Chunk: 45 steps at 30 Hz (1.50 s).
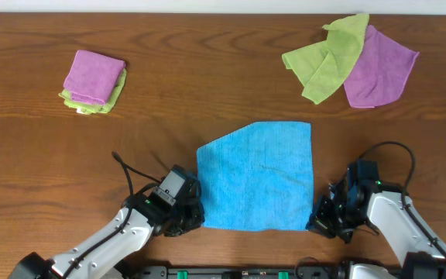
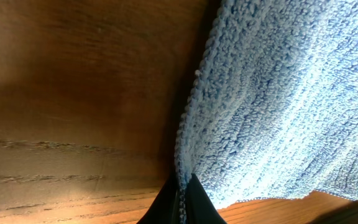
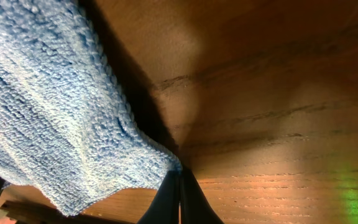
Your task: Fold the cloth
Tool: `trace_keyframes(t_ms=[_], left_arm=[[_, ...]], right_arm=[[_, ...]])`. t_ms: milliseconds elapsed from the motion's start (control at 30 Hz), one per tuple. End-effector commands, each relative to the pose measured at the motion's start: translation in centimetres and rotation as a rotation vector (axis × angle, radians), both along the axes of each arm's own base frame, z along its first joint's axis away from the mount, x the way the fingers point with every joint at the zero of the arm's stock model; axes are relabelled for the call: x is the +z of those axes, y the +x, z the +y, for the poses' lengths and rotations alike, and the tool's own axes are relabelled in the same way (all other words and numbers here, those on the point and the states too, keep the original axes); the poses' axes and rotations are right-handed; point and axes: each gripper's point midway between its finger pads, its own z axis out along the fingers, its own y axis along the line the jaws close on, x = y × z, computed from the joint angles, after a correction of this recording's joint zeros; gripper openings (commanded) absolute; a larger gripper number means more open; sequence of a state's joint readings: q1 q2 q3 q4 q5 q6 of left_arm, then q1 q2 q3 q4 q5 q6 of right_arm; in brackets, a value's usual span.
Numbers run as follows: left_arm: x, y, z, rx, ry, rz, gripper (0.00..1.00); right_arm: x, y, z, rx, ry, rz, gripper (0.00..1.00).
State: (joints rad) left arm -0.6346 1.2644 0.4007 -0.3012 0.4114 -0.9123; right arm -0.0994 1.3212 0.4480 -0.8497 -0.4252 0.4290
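Observation:
The sky-blue cloth (image 1: 258, 177) lies flat on the wooden table near the front middle, its far left corner folded in. My left gripper (image 1: 197, 218) is shut on the cloth's near left corner; in the left wrist view the cloth edge (image 2: 185, 155) runs down between my fingers (image 2: 181, 196). My right gripper (image 1: 313, 222) is shut on the near right corner; in the right wrist view the cloth (image 3: 55, 112) ends in a corner pinched at my fingertips (image 3: 179, 180).
A folded purple cloth (image 1: 94, 74) lies on a lime-green one (image 1: 91, 106) at the back left. A loose lime-green cloth (image 1: 327, 58) and a purple cloth (image 1: 379, 70) lie at the back right. The table's front edge is close behind both grippers.

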Motion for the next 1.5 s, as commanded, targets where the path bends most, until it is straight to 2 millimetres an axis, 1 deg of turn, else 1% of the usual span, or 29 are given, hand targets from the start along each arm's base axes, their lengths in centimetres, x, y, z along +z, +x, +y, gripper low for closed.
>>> trace_keyframes(t_ms=[0, 100, 167, 267, 367, 467, 567, 633, 733, 800, 867, 967, 1033, 1133, 1267, 1367, 1467], left_arm=[[-1.0, 0.1, 1.1, 0.007, 0.054, -0.005, 0.06], [-0.4, 0.6, 0.7, -0.006, 0.038, -0.036, 0.06], [0.7, 1.5, 0.1, -0.033, 0.016, -0.085, 0.06], [3.2, 3.5, -0.8, -0.051, -0.006, -0.185, 0.06], [6.8, 5.9, -0.5, -0.053, 0.032, -0.307, 0.06], [10.6, 8.3, -0.4, -0.068, 0.029, -0.415, 0.06], [12.5, 9.9, 0.2, -0.034, 0.026, -0.454, 0.06], [13.3, 10.8, 0.8, -0.011, 0.027, -0.477, 0.06], [14.4, 12.4, 2.1, 0.053, 0.029, -0.502, 0.05], [15.3, 13.3, 2.7, 0.064, 0.015, -0.526, 0.06], [16.6, 14.3, 3.1, 0.061, -0.002, -0.568, 0.06], [18.7, 15.9, 4.3, 0.078, 0.007, -0.633, 0.06], [20.2, 16.6, 4.8, 0.080, -0.001, -0.671, 0.06], [22.0, 17.4, 5.2, 0.079, -0.019, -0.714, 0.06], [23.6, 18.2, 6.5, 0.070, 0.012, -0.771, 0.05], [24.3, 18.3, 7.6, 0.077, 0.028, -0.773, 0.05], [23.9, 17.5, 7.2, 0.048, -0.007, -0.735, 0.05]], right_arm=[[-0.4, -0.2, -0.4, 0.007, -0.021, 0.010, 0.01], [0.6, 0.9, -0.3, 0.035, -0.006, -0.031, 0.02], [1.7, 2.1, -0.4, 0.046, -0.011, -0.070, 0.02], [3.5, 4.1, -0.6, 0.056, -0.018, -0.135, 0.02], [5.5, 6.3, -0.9, 0.058, -0.027, -0.209, 0.02], [7.2, 8.1, -1.0, 0.058, -0.034, -0.263, 0.01], [8.7, 9.7, -1.2, 0.057, -0.041, -0.316, 0.02], [9.6, 10.6, -1.3, 0.057, -0.045, -0.349, 0.02], [11.4, 12.4, -1.5, 0.055, -0.054, -0.414, 0.02], [12.8, 13.7, -1.6, 0.049, -0.058, -0.465, 0.01], [14.2, 14.9, -1.6, 0.034, -0.057, -0.512, 0.02], [16.3, 16.4, -1.5, 0.016, -0.047, -0.573, 0.02], [17.7, 17.3, -0.8, 0.022, -0.028, -0.617, 0.01], [19.2, 18.2, 0.4, 0.034, -0.009, -0.661, 0.02], [21.2, 19.9, 3.1, 0.047, 0.032, -0.743, 0.02], [22.0, 20.7, 4.4, 0.049, 0.056, -0.758, 0.02], [21.8, 20.8, 5.2, 0.070, 0.064, -0.747, 0.02]])
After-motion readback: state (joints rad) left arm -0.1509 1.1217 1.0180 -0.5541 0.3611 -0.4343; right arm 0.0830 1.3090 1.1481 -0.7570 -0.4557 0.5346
